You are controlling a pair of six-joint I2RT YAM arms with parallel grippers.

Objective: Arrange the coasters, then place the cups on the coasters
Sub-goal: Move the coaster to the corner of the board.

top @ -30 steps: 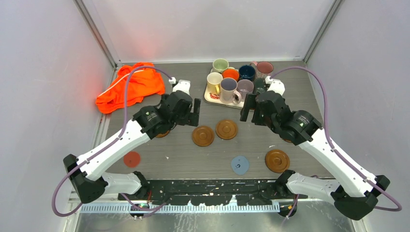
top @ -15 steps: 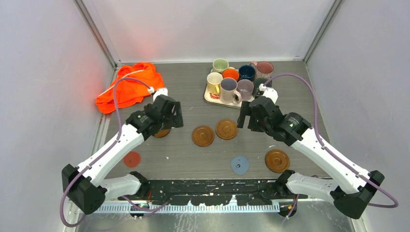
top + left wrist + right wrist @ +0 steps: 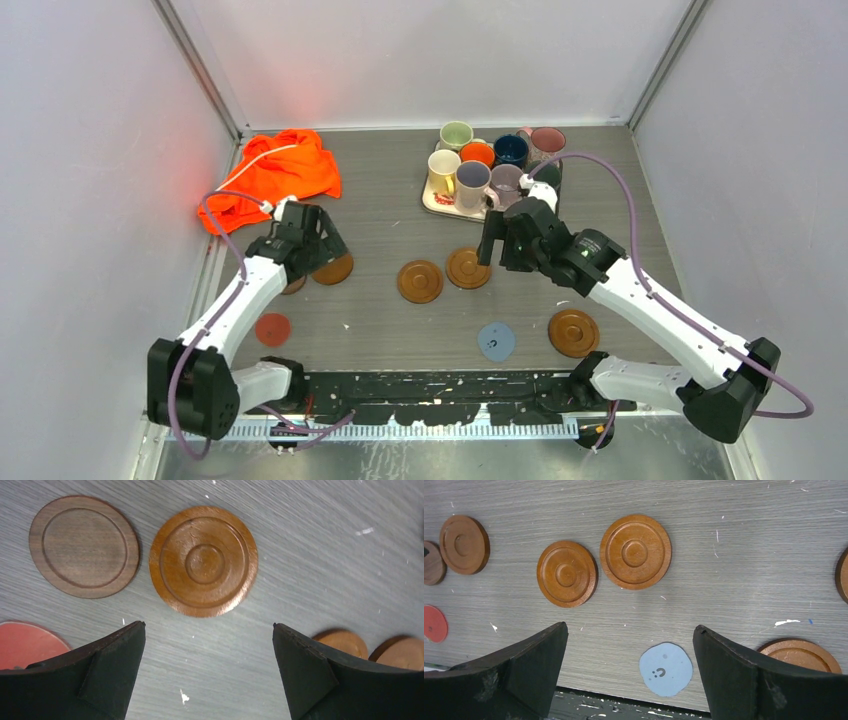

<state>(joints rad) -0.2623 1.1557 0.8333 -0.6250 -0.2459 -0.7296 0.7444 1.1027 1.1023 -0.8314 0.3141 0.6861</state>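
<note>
Several coasters lie flat on the grey table: brown wooden ones (image 3: 420, 281) (image 3: 468, 267) (image 3: 573, 332) (image 3: 335, 268), a red one (image 3: 272, 328) and a light-blue one (image 3: 496, 341). The cups (image 3: 473, 183) stand crowded on a white tray (image 3: 432, 203) at the back. My left gripper (image 3: 322, 250) hangs open just above a brown coaster (image 3: 203, 561), with a dark brown coaster (image 3: 84, 546) beside it. My right gripper (image 3: 492, 240) hovers open over the middle pair of brown coasters (image 3: 635, 551) (image 3: 566, 573). Nothing sits between either gripper's fingers.
A crumpled orange cloth (image 3: 275, 175) lies at the back left. Grey walls close the table on three sides. The black base rail (image 3: 430, 390) runs along the near edge. Another brown coaster (image 3: 843, 575) shows at the right edge of the right wrist view.
My left gripper has swung left and nearer, from the table's middle to above the left coasters. The right gripper has shifted left, away from the tray. Both stay open.
</note>
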